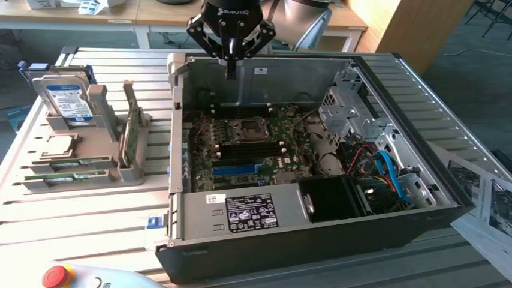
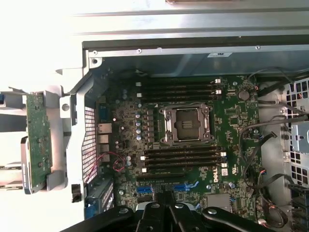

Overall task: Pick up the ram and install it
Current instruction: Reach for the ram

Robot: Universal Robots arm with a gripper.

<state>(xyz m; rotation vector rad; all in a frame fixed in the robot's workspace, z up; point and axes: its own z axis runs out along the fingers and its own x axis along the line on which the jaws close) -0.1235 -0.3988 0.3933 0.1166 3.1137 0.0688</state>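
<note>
Pincer (image 1: 231, 69): fingers pinched together, gripping nothing, hanging over the open case (image 1: 264, 246).
Ram (image 1: 133, 129): upright in the grey rack (image 1: 98, 105), outside the case, well apart from the pincer, toward the exterior view's left.
Motherboard (image 1: 240, 150): below the pincer.

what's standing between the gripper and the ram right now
Only the case's side wall lies between them. The gripper hangs over the open case, and the ram stands upright in the grey holder outside it, on the exterior view's left. The gripper is higher than the wall, so nothing visible blocks the way over.
</note>
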